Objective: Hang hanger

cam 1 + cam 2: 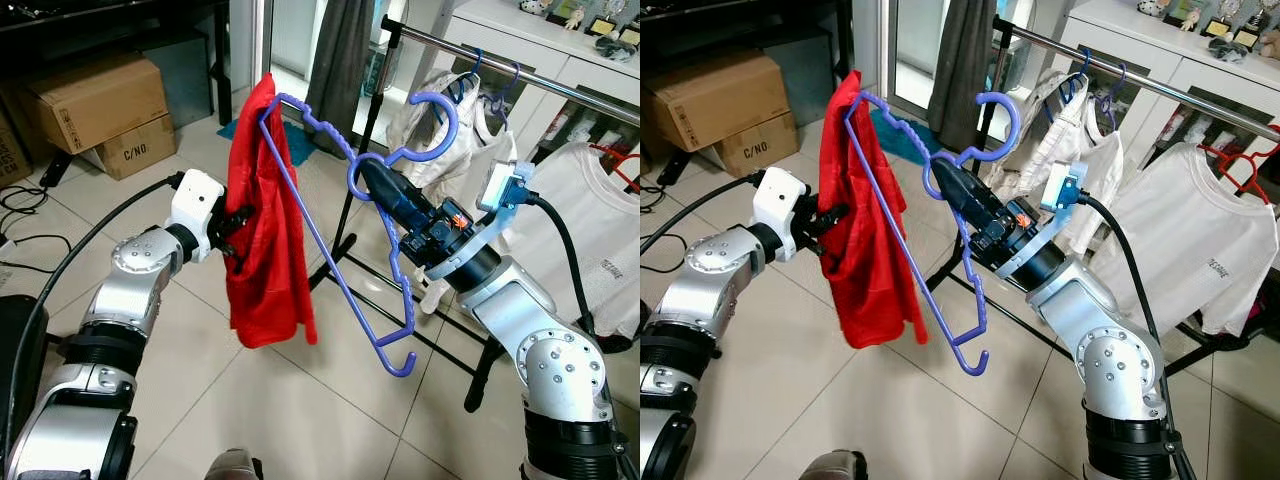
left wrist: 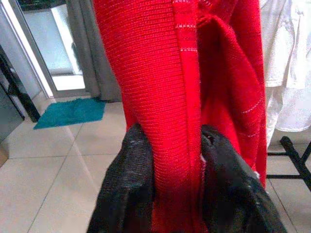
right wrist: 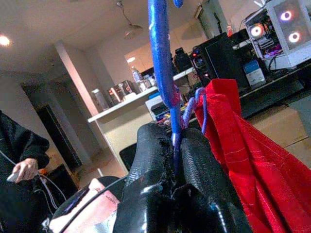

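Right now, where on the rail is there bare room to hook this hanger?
Free: the metal clothes rail left of the two blue hangers. Crowded: further right, white shirts and a red hanger fill it.

One purple hanger (image 1: 340, 230), one red garment (image 1: 265, 240), three cardboard boxes (image 1: 95, 100).

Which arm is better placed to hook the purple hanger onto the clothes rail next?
Right. Its end effector is shut on the purple hanger just below the hook, nearest the clothes rail. The left end effector only pinches the red garment.
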